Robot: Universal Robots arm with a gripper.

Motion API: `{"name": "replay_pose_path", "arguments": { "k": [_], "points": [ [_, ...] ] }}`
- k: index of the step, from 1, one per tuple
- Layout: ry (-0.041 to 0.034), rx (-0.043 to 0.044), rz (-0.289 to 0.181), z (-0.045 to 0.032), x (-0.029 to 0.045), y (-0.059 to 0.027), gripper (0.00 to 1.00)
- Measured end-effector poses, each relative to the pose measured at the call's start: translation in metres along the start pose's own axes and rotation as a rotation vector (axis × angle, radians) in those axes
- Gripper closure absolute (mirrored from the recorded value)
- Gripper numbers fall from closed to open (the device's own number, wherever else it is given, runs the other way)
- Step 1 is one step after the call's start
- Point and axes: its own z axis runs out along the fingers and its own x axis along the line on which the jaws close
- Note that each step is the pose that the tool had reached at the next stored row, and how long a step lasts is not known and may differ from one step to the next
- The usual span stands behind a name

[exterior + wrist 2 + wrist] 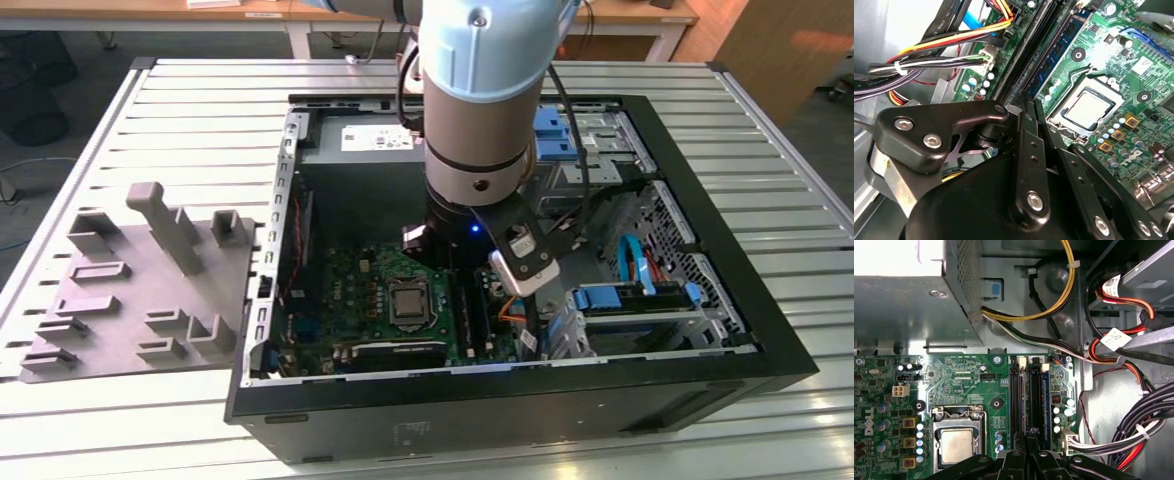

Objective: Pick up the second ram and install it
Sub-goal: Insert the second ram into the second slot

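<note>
One gripper [1032, 106], pressed together, over ram slots [1015, 390]; white cable labels [1115, 338] unreadable

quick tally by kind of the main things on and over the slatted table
case: 1
grey jig: 1
arm: 1
cpu: 1
Total: 4
</note>
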Motion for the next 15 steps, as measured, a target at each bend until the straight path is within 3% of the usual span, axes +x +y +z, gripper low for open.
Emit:
{"name": "replay_pose_path", "arguments": {
  "k": [15],
  "points": [
    [-0.0001, 0.0003, 0.002, 0.0023, 0.0002, -0.0002, 0.87]
  ]
}}
